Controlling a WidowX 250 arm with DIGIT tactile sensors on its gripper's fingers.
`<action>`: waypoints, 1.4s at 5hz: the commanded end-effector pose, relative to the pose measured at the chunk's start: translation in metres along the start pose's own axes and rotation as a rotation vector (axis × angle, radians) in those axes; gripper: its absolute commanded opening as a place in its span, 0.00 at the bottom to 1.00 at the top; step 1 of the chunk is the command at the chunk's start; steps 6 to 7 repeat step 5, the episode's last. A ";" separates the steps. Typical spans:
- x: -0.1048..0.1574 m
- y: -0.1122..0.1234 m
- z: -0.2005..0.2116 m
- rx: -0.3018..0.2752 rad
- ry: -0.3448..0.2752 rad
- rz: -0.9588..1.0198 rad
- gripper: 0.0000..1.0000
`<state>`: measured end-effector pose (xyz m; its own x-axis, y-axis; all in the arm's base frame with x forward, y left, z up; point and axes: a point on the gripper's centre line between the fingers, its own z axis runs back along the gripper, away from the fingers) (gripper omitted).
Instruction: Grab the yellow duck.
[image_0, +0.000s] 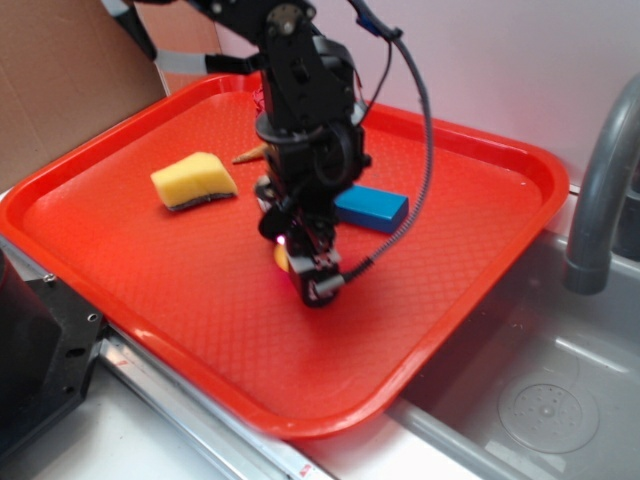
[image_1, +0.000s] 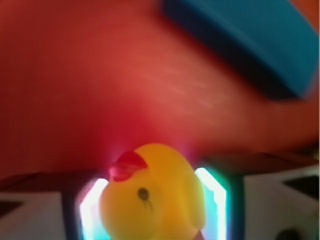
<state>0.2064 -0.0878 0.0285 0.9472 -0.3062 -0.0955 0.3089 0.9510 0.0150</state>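
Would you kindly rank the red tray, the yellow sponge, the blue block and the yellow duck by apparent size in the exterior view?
1. Red tray, by far the largest.
2. Yellow sponge and blue block: they look alike, so I will not rank them.
3. Yellow duck, smallest, though the gripper hides most of it.

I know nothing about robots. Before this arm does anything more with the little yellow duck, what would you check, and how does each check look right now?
1. Yellow duck sits between the gripper fingers: ok, one on each side in the wrist view.
2. Fingers pressing firmly on the duck: cannot tell; the contact is blurred.
3. Right object chosen, not the yellow sponge: ok, the sponge lies apart on the red tray.
4. Blue block out of the way: ok, it is beyond the duck, not touching.
5. Duck lifted off the tray: cannot tell from either view.
6. Cable free of objects: ok, it hangs over the block.
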 end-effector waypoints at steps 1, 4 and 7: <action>-0.008 0.039 0.106 -0.065 -0.140 0.240 0.00; -0.065 0.062 0.160 -0.054 -0.254 0.388 0.00; -0.064 0.069 0.155 -0.069 -0.246 0.345 0.00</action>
